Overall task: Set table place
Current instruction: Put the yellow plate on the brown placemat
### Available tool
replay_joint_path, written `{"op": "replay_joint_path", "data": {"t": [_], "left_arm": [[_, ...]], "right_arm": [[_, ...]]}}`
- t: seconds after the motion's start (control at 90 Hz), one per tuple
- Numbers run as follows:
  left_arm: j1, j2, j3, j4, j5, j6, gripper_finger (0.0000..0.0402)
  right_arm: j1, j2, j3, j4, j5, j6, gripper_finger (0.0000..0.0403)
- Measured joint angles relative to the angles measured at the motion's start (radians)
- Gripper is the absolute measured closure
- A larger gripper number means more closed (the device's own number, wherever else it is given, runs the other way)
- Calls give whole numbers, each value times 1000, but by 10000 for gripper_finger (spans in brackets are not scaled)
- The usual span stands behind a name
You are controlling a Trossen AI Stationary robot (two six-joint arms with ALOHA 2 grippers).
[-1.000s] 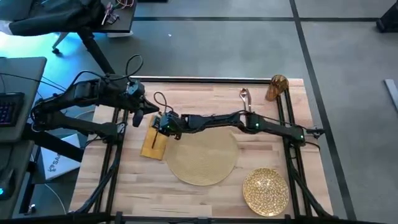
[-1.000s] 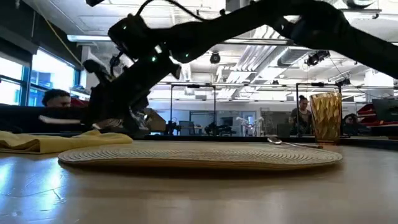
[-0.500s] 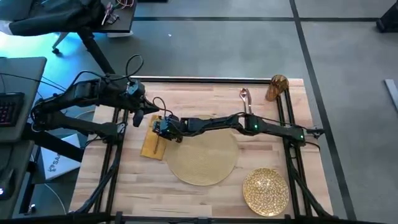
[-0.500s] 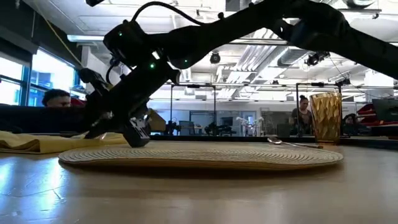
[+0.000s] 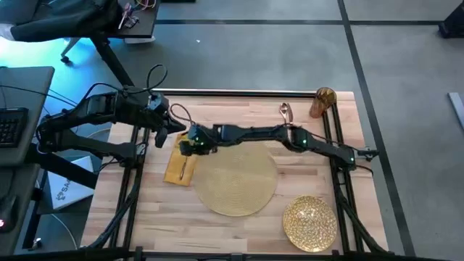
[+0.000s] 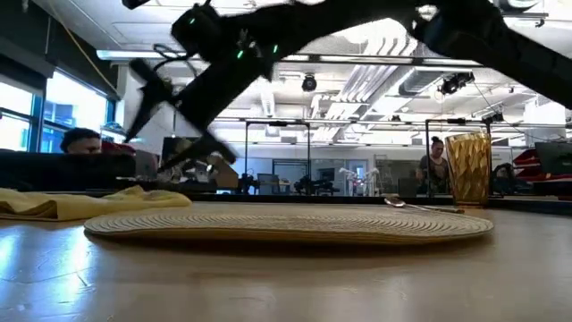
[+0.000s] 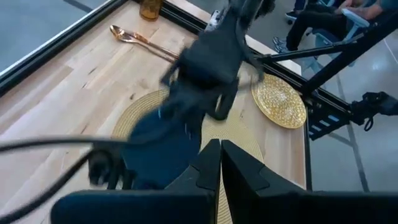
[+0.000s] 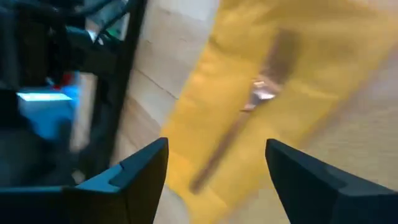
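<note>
With our right gripper (image 8: 214,168) spread empty above the fork (image 8: 239,140) on the napkin (image 5: 179,166), we should lift clear without snagging cloth.

Materials on your table

You have pale matt wood planks on the table (image 5: 239,239), a woven, ridged placemat (image 5: 235,181), a glittery gold pebbled plate (image 5: 310,223) at its 4 o'clock, soft yellow cloth napkin (image 5: 177,168) at 9 o'clock, shiny copper spoon (image 5: 284,112) and faceted amber glass (image 6: 468,168).
</note>
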Motion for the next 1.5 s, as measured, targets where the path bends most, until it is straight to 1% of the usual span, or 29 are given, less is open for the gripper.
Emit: {"op": "replay_joint_path", "data": {"t": [0.089, 0.144, 0.267, 0.4, 0.422, 0.456, 0.522, 0.556, 0.589, 0.633, 0.678, 0.744, 0.889, 0.978, 1.089, 1.2, 1.322, 1.411, 1.5], "left_arm": [[0, 0, 0, 0, 0, 0, 401], [0, 0, 0, 0, 0, 0, 401], [0, 0, 0, 0, -5, 1, 401], [0, 0, 0, 2, -7, 3, 401], [0, 0, 0, 2, -9, 6, 401], [0, 0, 0, 3, -10, 9, 401], [0, 1, 0, 2, -10, 9, 401], [0, 2, 0, 3, -12, 9, 401], [0, 2, 0, 2, -13, 9, 401], [0, 2, -1, -2, -13, 9, 401], [0, 2, -1, 0, -13, 9, 401], [0, 2, 0, 0, -13, 9, 401], [0, 5, -1, 2, -23, 3, 401], [0, 5, -1, 0, -50, 3, 401], [0, 5, -1, 0, -58, -4, 401], [0, 5, -1, -1, -62, -25, 401], [1, 5, -1, -1, -69, -30, 401], [1, 6, -1, -1, -82, -48, 401], [1, 7, -1, -1, -99, -61, 401]], "right_arm": [[-15, -83, 0, -174, -23, -179, 156], [-29, -131, 1, -291, -75, -315, 160], [-39, -223, 2, -589, -227, -650, 169], [-15, -273, 2, -925, -351, -977, 179], [-8, -277, -2, -948, -358, -1026, 182], [6, -290, -21, -931, -365, -1087, 185], [37, -334, -100, -899, -373, -1202, 195], [55, -350, -130, -910, -359, -1269, 200], [77, -368, -165, -923, -314, -1319, 206], [104, -392, -242, -924, -254, -1331, 214], [125, -420, -333, -928, -233, -1299, 223], [142, -452, -458, -923, -277, -1306, 233], [144, -531, -736, -924, -476, -1422, 244], [126, -551, -895, -869, -539, -1457, 243], [98, -563, -1047, -797, -573, -1516, 226], [82, -561, -1148, -713, -609, -1568, 193], [79, -561, -1195, -626, -643, -1611, 156], [103, -561, -1208, -568, -646, -1617, 150], [139, -561, -1220, -493, -672, -1611, 154]]}}
